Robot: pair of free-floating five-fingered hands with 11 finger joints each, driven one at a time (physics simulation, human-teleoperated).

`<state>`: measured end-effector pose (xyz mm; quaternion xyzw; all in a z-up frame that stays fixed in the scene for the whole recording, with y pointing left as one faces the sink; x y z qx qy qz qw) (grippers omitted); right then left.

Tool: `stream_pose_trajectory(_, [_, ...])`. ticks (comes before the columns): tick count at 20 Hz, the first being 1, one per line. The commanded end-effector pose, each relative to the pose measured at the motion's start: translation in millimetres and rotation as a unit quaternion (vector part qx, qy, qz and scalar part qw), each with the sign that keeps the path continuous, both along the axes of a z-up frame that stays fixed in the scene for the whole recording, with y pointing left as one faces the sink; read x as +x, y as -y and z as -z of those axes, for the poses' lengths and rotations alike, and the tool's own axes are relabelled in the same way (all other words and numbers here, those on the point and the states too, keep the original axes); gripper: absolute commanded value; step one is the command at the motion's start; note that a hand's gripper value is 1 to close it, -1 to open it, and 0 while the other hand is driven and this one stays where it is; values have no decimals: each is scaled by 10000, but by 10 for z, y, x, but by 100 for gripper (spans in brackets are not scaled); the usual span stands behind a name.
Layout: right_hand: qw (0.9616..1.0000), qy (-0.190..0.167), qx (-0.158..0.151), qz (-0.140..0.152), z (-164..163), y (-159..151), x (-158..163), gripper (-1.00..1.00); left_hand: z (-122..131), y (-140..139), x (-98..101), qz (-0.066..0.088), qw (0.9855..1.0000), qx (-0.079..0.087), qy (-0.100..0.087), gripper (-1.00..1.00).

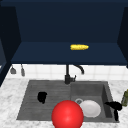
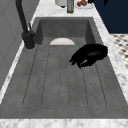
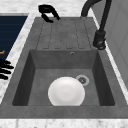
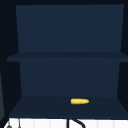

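Red ball [image 1: 67,115] up front, white plate [image 1: 90,108] in the basin just left of my right hand [image 1: 114,106], fingers loosely spread and empty, my left hand [image 1: 42,97] curled, holding nothing, over the drainboard [image 1: 30,100].

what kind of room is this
Most likely a kitchen: a grey sink with a black faucet, a white plate in its basin, and an open wall cabinet above.

A white plate [image 3: 66,91] lies flat in the sink basin [image 3: 40,75].
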<state>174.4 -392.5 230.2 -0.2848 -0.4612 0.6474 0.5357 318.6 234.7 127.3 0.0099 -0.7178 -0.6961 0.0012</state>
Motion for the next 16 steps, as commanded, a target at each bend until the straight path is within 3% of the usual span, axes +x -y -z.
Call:
stream_pose_trajectory(1, [9997, -14, 59, 230, -126, 217, -105, -100, 0, 0, 0, 0, 10000, 0, 0, 0])
stream_pose_trajectory(16, [9997, 28, -3, 245, -392, 1190, -558, -100, 0, 0, 0, 0, 10000, 0, 0, 0])
